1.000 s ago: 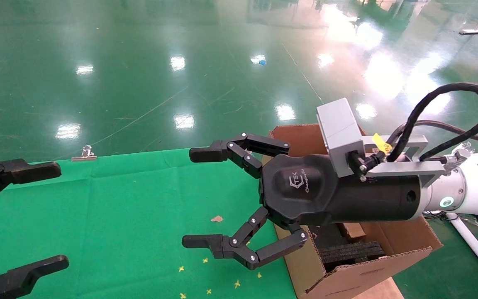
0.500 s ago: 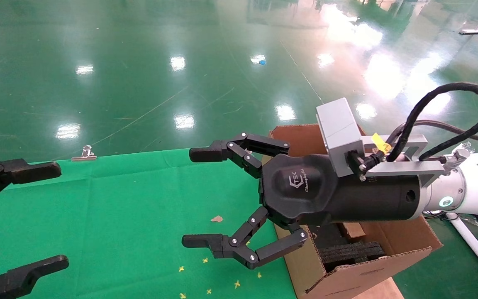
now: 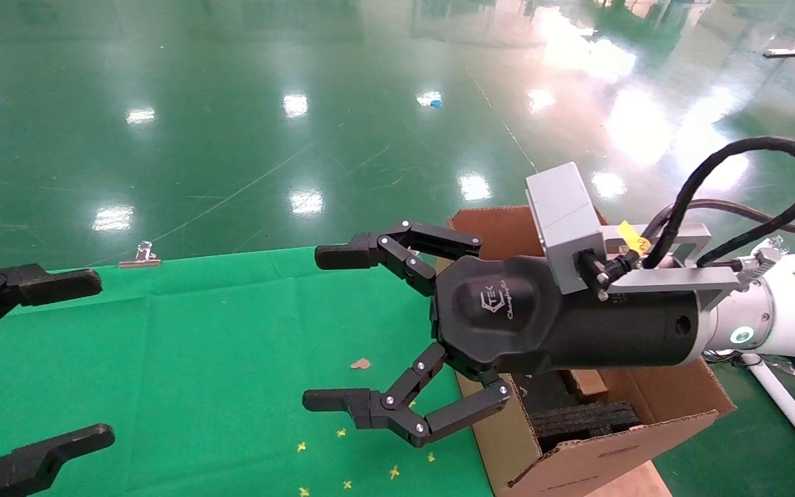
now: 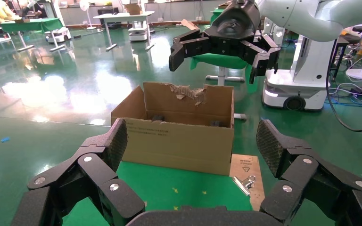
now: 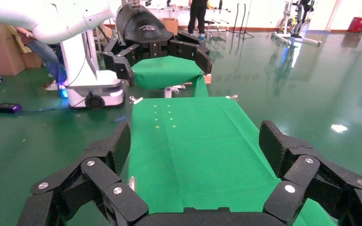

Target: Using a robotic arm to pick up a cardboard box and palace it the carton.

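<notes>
Right gripper (image 3: 328,330) at frame centre, fingers spread wide, empty, above green cloth (image 3: 183,359), carton (image 3: 618,442) lower right beneath robotic arm (image 3: 784,310), left gripper (image 3: 59,359) at left edge, also spread, cardboard box in view.

Bright, even overhead lighting fills all three views. The glossy green floor (image 3: 266,124) carries hard white glare patches, strongest toward its far right in the head view. Shadows on the green cloth (image 3: 197,359) are faint and soft. In both wrist views the near fingers (image 4: 101,160) look enlarged and slightly soft.
</notes>
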